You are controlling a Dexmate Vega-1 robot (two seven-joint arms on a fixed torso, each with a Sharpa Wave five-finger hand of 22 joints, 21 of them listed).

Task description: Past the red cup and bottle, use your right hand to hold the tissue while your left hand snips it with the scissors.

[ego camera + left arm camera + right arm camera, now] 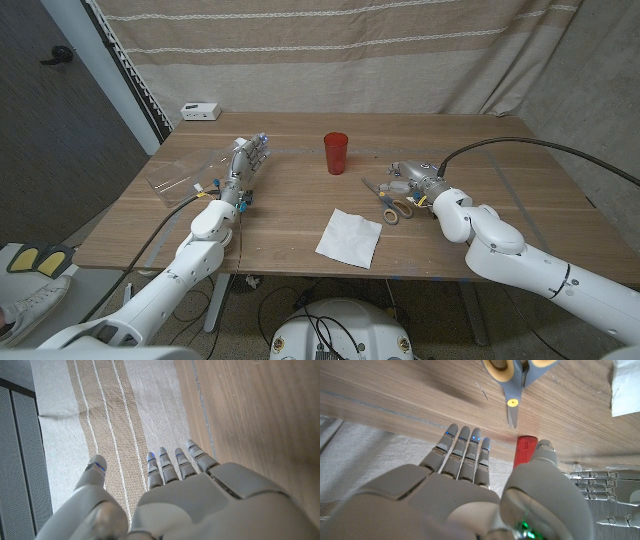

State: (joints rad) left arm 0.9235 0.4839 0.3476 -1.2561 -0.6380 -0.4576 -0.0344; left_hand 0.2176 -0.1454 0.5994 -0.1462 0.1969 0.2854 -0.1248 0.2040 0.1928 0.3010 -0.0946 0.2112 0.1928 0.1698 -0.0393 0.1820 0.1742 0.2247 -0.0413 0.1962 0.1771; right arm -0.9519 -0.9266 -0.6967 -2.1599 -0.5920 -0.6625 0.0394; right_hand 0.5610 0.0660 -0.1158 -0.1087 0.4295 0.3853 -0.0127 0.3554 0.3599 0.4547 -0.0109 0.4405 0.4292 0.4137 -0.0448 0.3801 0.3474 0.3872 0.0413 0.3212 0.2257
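Beside the right hand (412,175), scissors (387,201), tissue (349,237) nearby.

left arm extends forward over the table's left side; left hand (246,160) holds nothing, fingers (170,464) straight and close together, thumb set apart. right arm enters from the lower right corner, bent inward; right hand (413,178) holds nothing, fingers (464,449) extended.
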